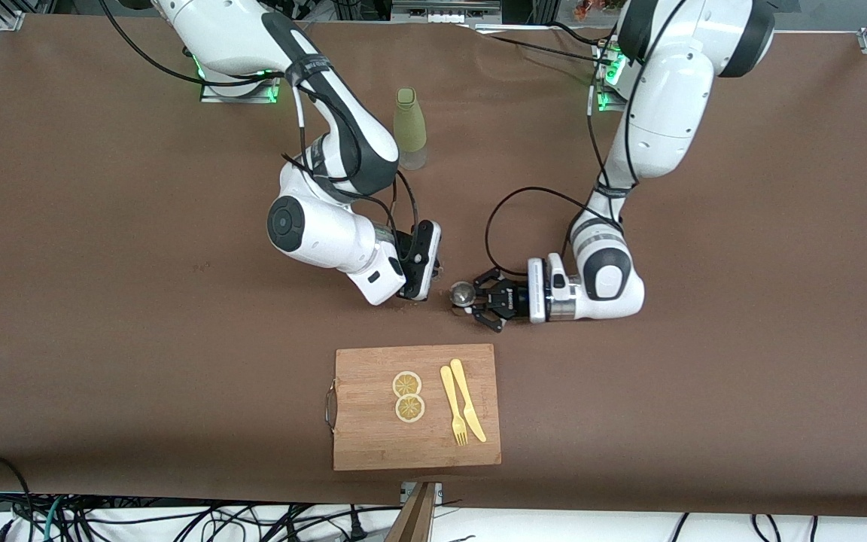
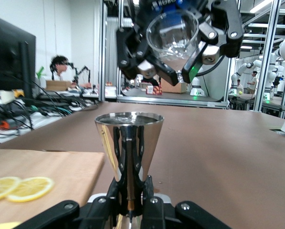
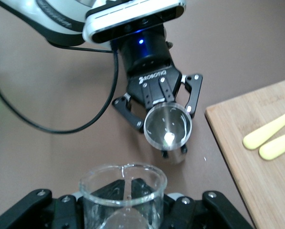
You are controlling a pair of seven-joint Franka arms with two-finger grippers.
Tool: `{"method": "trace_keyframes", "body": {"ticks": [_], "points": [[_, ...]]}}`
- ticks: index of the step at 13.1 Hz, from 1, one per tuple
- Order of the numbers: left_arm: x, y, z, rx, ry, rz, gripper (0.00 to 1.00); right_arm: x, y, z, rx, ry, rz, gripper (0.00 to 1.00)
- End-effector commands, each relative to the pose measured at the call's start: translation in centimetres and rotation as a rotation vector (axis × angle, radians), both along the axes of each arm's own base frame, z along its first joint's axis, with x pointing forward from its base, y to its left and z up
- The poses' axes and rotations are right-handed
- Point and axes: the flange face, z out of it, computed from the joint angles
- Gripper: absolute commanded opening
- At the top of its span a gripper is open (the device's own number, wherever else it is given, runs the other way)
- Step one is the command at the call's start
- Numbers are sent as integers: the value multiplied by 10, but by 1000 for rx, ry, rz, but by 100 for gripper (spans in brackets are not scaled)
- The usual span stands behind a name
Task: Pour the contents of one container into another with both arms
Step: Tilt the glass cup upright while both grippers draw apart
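Note:
My left gripper lies low over the table middle, shut on the waist of the shiny steel jigger, which stands upright. In the left wrist view the jigger rises from between my gripper's fingers. My right gripper hangs beside and above it, shut on the clear glass tumbler, which the gripper mostly hides in the front view. The tumbler is tilted, its mouth turned toward the jigger. No liquid shows in either.
A wooden cutting board lies nearer the front camera than both grippers, carrying two lemon slices and a yellow fork and knife. A tall olive-green bottle stands farther back, between the arm bases.

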Motion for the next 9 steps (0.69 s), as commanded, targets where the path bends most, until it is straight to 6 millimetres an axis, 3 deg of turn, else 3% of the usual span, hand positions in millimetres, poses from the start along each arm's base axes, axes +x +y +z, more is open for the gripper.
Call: {"method": "trace_keyframes", "body": {"ticks": [1,5,9], "points": [[4,41,9,-24,-57,-30,0,9,-19,21,75,-24,1,5],[13,95,21,1,-79,-75,0,32,-71,41,181,-38,72,5],[17,195,36,22,-99,-132,0,61,-165,48,226,-14,113,5]]}}
